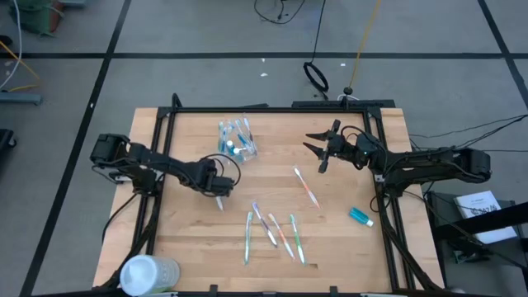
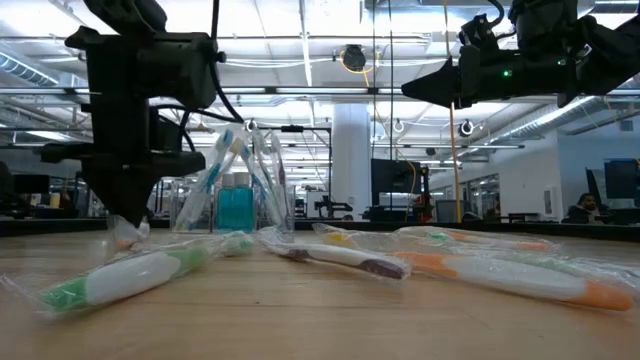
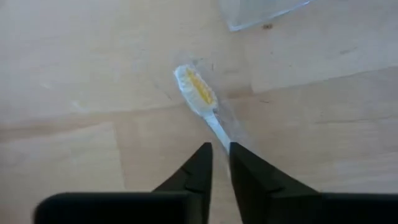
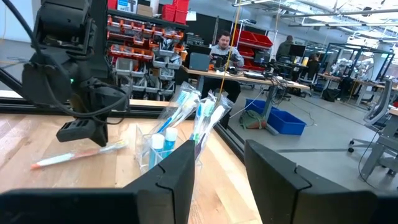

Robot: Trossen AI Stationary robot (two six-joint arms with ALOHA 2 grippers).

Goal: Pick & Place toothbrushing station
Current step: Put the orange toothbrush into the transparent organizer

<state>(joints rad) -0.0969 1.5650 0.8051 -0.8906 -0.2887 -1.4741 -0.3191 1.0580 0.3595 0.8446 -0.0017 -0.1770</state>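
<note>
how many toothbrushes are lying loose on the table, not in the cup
6. Four lie in a cluster near the front middle, one right of centre, and one under the left tool. Overlapping ones could hide more.

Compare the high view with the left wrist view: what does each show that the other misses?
Only the high view shows the right gripper open above the table, the clear cup with its brushes, a teal toothpaste tube, loose toothbrushes and a white container. Only the left wrist view shows yellow bristles on the toothbrush ahead of the left gripper, jaws barely apart. Both share that gripper, toothbrush and wooden table.
</note>
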